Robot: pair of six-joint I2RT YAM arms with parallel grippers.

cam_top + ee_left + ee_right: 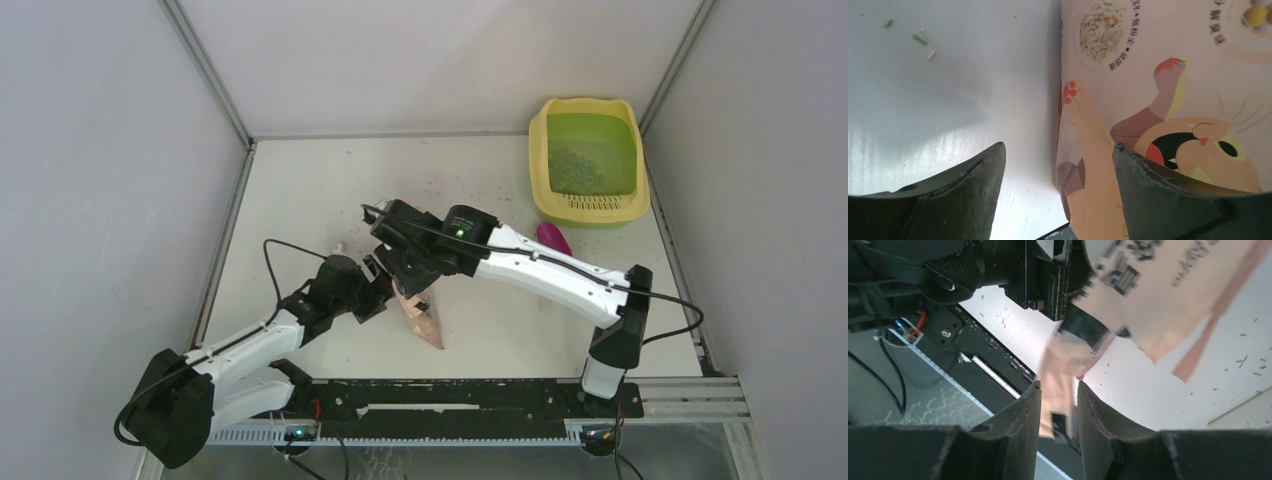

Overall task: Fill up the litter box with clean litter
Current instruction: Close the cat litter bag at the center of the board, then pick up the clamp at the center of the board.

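Partly done: thin litter in litter box, far right corner. More to pour from bag, mid-table. Left gripper spread astride bag edge; right gripper at bag, pinching a fold or not unclear.

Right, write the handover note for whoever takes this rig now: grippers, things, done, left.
Left gripper: open, straddling the edge of the peach-pink litter bag, which lies on the table.
Right gripper: narrow gap between its fingers, at the bag; whether it pinches a fold is unclear.
Litter box: far right corner, with litter covering part of its green basin. The magenta scoop lies by its slotted step.
Done: some litter is in.
Left: probably more filling. A few stray granules lie on the table.
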